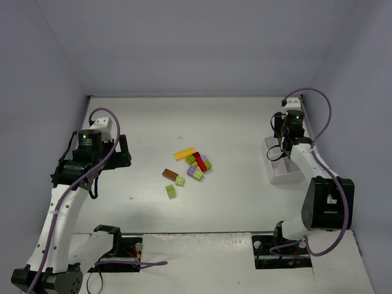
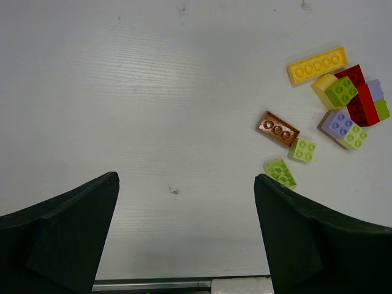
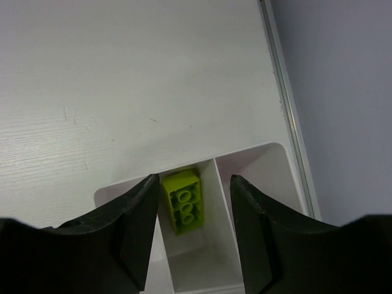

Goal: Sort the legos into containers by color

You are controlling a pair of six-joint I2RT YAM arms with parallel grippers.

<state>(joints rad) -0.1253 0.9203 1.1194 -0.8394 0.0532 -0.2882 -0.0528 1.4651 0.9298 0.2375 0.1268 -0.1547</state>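
Right side of the worktop (image 1: 233, 122): right hand (image 3: 196, 182) is directly over the white divided tray (image 3: 272, 150). Fingers are parted wider than the lime green brick (image 3: 182, 202) between them. Brick is just beside the finger (image 3: 131, 236) at the left of the wrist view, maybe touching, with a clear gap to the other finger. So the hand is loose, not clamping. Brick is studs-down, long axis pointing away from the camera, inside the compartment left of the centre divider. Can't tell whether it's flat on the compartment floor or propped on the far wall.

Left hand (image 2: 185, 184) hangs over bare worktop on the left side, fingers spread wide, nothing between them.

Loose pile (image 1: 191, 164) of legos lies mid-worktop between the two arms, well apart from the tray. In the left wrist view it's all off to the right of the hand:
- long yellow plate (image 2: 317, 64) at the far end, lying flat
- yellow block (image 2: 323, 86) just below it, lime brick (image 2: 341, 90) touching it
- red brick (image 2: 362, 107) beside those, lavender piece (image 2: 375, 89) and lime sliver (image 2: 381, 109) at its right edge
- lavender four-stud (image 2: 338, 122) and lime four-stud (image 2: 356, 136) side by side, touching
- brown brick (image 2: 277, 128) a bit apart from the cluster, lying diagonally
- small lime four-stud (image 2: 302, 149) at the brown brick's corner
- one more lime piece (image 2: 280, 173) nearest the hand, just beside the finger at the right of that view
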